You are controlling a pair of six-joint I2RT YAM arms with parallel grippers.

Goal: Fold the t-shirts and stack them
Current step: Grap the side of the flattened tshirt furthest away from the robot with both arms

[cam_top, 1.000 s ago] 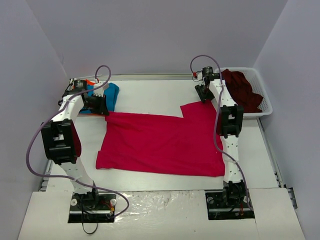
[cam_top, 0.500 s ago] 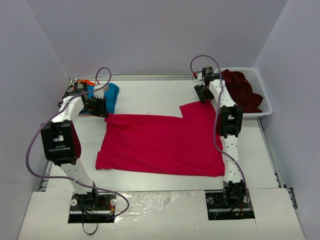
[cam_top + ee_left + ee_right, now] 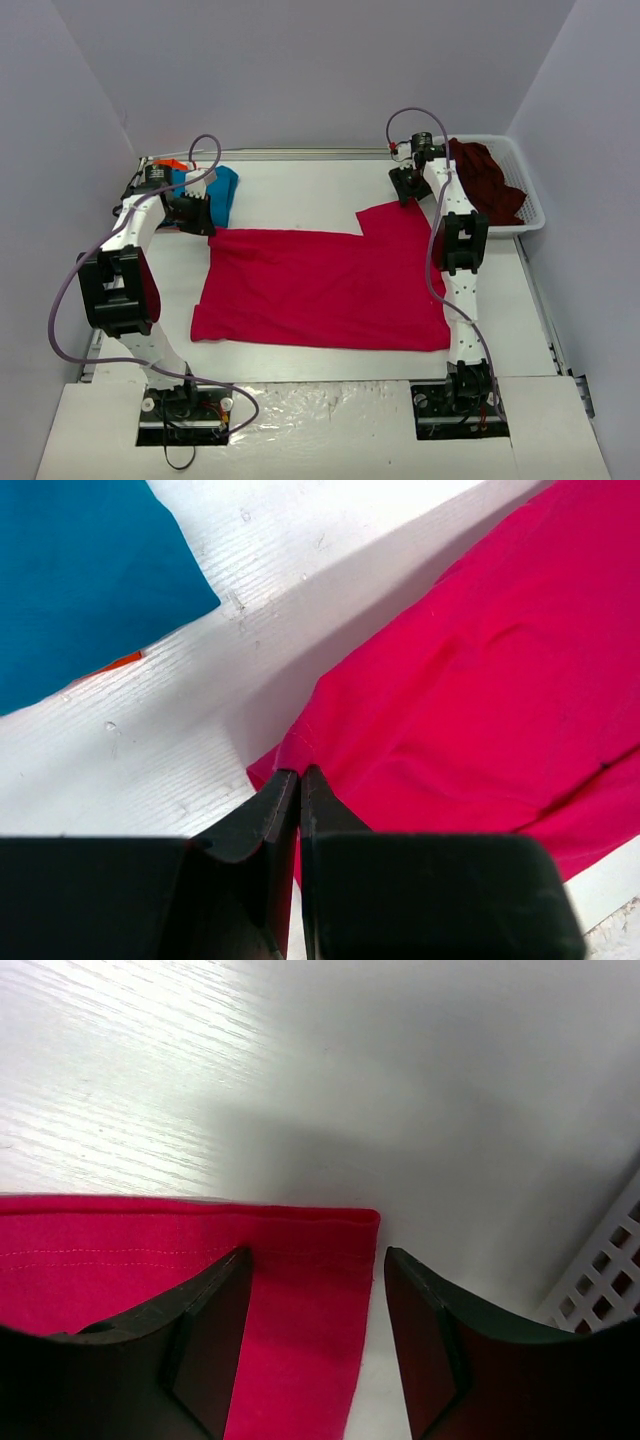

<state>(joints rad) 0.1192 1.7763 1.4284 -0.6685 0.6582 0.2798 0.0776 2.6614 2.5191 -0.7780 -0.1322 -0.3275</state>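
The crimson-pink t-shirt [image 3: 320, 285] lies spread flat on the table. My left gripper [image 3: 203, 224] is at its far left corner; in the left wrist view the jaws [image 3: 290, 776] are shut on the edge of the pink cloth [image 3: 470, 680]. My right gripper [image 3: 408, 192] is at the shirt's far right corner; its jaws [image 3: 316, 1252] are open and straddle that corner [image 3: 300, 1290] just above the table. The blue t-shirt [image 3: 222, 188] lies folded on the orange one [image 3: 176, 163] at the far left. The dark maroon t-shirt [image 3: 485, 180] lies in the basket.
The white plastic mesh basket [image 3: 530, 212] stands at the far right, close to my right gripper; its wall shows in the right wrist view [image 3: 605, 1265]. The blue shirt [image 3: 80, 570] lies close beyond my left gripper. Walls enclose the table.
My left arm has shifted slightly to the left with the shirt corner. My right gripper has shifted slightly right toward the basket. The shirt has barely moved.
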